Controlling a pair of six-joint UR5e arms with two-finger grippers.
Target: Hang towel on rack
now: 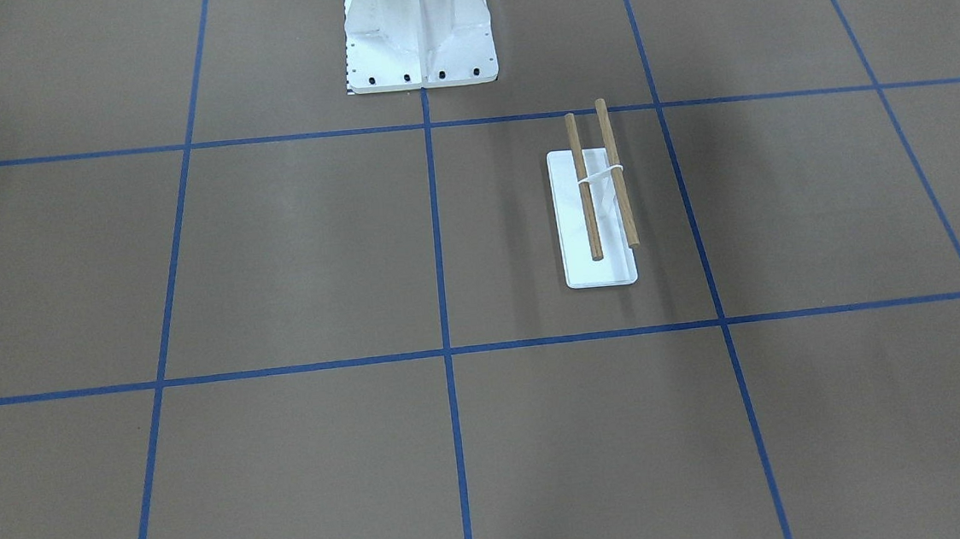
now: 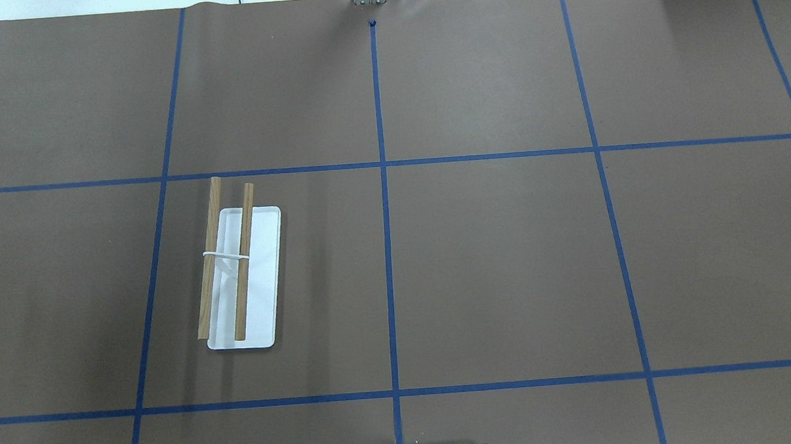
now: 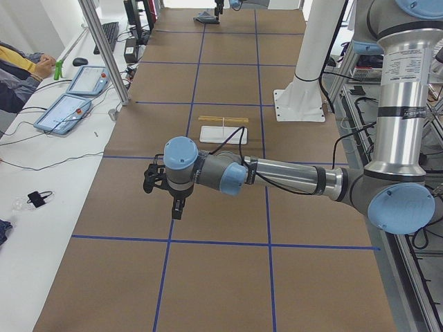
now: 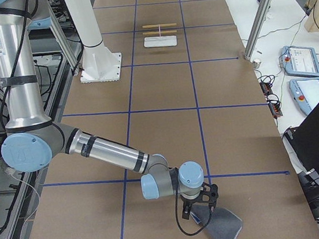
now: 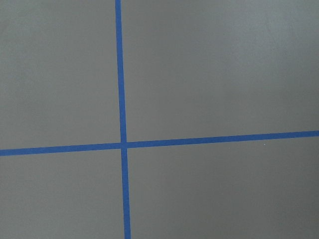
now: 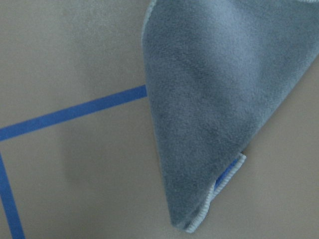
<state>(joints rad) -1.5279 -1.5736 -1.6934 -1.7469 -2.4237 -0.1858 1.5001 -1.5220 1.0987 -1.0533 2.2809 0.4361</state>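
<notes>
Rack with flat white base and two brown wooden dowel rods (image 2: 239,278) stands on the brown table's (image 2: 511,276) left half. Soft grey towel with blue underside (image 4: 224,227) sits under the right gripper (image 4: 197,210), well apart from the rack. The left gripper (image 3: 173,199) hangs above the table. Both grippers are wide open and hold nothing.

Brown paper is covering the tabletop (image 2: 509,256), and blue tape lines (image 2: 388,250) are crossing it in a grid. A white side bench (image 3: 28,207) is running alongside, carrying control panels (image 3: 66,113) and loose cables (image 3: 41,166). An aluminium post (image 3: 105,52) is rising beside it. Even light is falling everywhere.
</notes>
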